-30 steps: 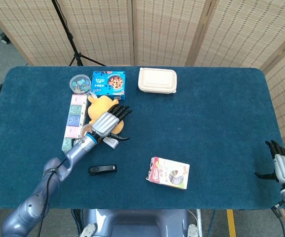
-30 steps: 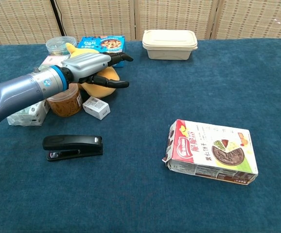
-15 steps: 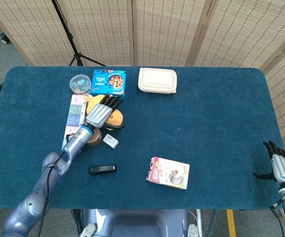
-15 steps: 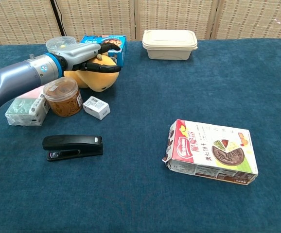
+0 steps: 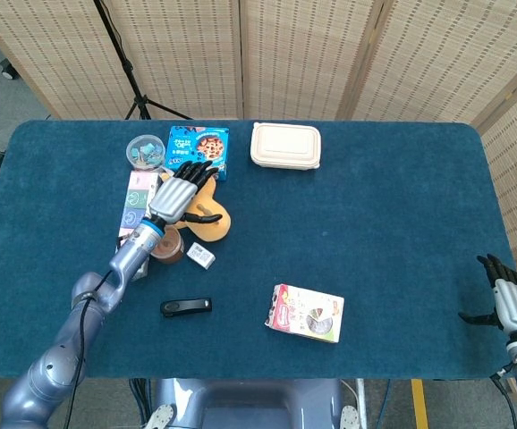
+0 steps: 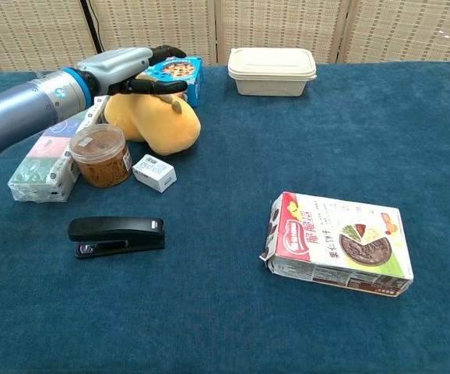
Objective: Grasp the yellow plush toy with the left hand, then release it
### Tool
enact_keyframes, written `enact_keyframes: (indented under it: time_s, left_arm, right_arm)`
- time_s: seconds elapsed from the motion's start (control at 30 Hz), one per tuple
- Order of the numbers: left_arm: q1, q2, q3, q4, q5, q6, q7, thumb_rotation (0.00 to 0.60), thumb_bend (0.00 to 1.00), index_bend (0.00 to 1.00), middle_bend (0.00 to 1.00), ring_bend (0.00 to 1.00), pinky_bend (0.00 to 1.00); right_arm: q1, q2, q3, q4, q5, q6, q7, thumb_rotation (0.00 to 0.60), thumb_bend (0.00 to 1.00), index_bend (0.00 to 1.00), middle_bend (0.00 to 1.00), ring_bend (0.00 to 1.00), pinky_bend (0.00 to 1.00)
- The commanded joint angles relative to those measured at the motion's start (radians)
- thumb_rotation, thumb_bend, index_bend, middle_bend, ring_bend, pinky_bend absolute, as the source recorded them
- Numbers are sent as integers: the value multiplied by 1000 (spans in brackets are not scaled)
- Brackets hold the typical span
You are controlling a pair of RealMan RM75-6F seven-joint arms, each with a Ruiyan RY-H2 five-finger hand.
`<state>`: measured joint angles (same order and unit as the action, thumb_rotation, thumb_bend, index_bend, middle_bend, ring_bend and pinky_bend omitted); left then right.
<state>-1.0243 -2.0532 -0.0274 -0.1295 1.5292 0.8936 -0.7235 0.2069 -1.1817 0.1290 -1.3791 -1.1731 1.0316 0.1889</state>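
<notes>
The yellow plush toy (image 5: 208, 220) (image 6: 159, 125) lies on the blue table, just in front of a blue cookie box. My left hand (image 5: 176, 193) (image 6: 124, 67) hovers over the toy's far left end with its fingers spread toward the cookie box. Its thumb reaches across the top of the toy, and the hand holds nothing. My right hand (image 5: 510, 300) shows only in the head view, at the table's near right edge, fingers apart and empty.
The blue cookie box (image 6: 172, 73) and a beige lunch box (image 6: 272, 70) stand at the back. Tissue packs (image 6: 44, 162), a brown-filled jar (image 6: 99, 156), a small white box (image 6: 154, 173) and a black stapler (image 6: 116, 234) crowd the left. A snack box (image 6: 338, 245) lies to the right.
My left hand has moved forward and to the left, from over the toy's middle to its far end, leaving most of the toy uncovered. The right hand has barely moved.
</notes>
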Motion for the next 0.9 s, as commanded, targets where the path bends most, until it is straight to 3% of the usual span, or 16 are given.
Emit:
enact_keyframes:
  time_s: [0.03, 0.33, 0.6, 0.73, 0.9]
  left_arm:
    - [11, 9, 15, -28, 18, 68, -28, 22, 0, 0, 0, 0, 0]
    - [42, 36, 23, -79, 42, 275, -48, 15, 0, 0, 0, 0, 0]
    - [105, 186, 15, -237, 38, 397, 23, 9, 0, 0, 0, 0, 0]
    - [149, 344, 10, -473, 21, 401, 124, 10, 0, 0, 0, 0, 0]
    - [245, 677, 0, -1038, -69, 366, 394, 13, 0, 0, 0, 0, 0]
  right_arm:
    - [0, 1, -1, -2, -2, -1, 1, 600, 0, 0, 0, 0, 0]
    - [-2, 5, 1, -2, 2, 4, 3, 600, 0, 0, 0, 0, 0]
    - [-11, 18, -1, -29, -22, 35, 7, 600, 0, 0, 0, 0, 0]
    - [-17, 29, -3, -54, -44, 61, 8, 600, 0, 0, 0, 0, 0]
    - [-30, 52, -7, -102, -87, 109, 13, 600, 0, 0, 0, 0, 0]
